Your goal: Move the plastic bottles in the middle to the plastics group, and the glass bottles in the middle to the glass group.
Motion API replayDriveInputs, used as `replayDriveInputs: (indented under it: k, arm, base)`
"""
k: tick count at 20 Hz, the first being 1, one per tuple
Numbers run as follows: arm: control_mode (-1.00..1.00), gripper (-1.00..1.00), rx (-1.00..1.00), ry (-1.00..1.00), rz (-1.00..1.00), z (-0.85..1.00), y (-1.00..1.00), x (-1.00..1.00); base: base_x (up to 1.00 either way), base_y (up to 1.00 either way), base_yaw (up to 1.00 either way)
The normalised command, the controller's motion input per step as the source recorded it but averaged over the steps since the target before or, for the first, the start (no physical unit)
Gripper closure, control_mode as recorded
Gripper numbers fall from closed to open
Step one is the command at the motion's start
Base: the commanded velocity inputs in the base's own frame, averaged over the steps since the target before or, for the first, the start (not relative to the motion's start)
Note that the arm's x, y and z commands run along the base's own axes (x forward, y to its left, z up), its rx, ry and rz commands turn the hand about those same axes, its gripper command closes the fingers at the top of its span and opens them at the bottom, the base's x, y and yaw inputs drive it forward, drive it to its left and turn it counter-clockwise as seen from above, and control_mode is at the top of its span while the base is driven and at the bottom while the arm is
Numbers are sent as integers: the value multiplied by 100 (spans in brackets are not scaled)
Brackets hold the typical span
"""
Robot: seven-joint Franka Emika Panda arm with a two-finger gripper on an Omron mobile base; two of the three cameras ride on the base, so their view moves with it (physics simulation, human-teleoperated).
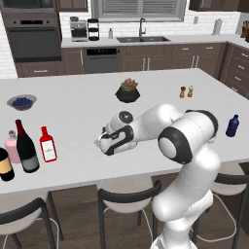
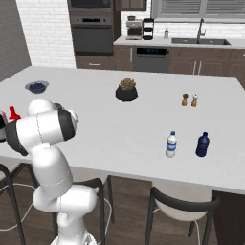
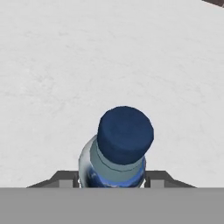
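Note:
In the hand view a small light-blue plastic bottle (image 3: pixel 116 157) with a dark blue cap stands upright on the white counter, and my gripper (image 3: pixel 113 179) is closed against its two sides. In the left base view the gripper (image 1: pixel 102 144) hangs low over the island's front middle, and the hand hides the bottle. At the left stand the tall dark wine bottle (image 1: pixel 25 146) and the flat red bottle (image 1: pixel 47 145), beside the pink flask (image 1: pixel 12 146) and the dark bottle with a yellowish label (image 1: pixel 5 165). At the right stand the whitish water bottle (image 2: pixel 171 144) and the navy bottle (image 2: pixel 202 145).
A dark potted plant (image 1: pixel 127 91) sits at the island's centre, with two small shakers (image 1: pixel 186 91) to its right. A bowl of blueberries (image 1: pixel 21 101) lies at the far left. Stools (image 1: pixel 129 199) line the near edge of the counter.

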Motion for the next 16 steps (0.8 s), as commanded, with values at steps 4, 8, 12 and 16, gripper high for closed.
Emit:
replayDriveInputs:
  k: [4, 8, 12, 16]
  arm:
    - [-100, 100, 0, 0, -6, 35, -12, 0]
    - [-100, 100, 2, 1, -14, 60, -56, -9]
    - [-100, 100, 5, 5, -17, 57, -78, -3]
    - [-100, 100, 2, 9, -19, 48, -90, -13]
  base:
    - [0, 0, 0]
    - [0, 0, 0]
    - [0, 0, 0]
    - [0, 0, 0]
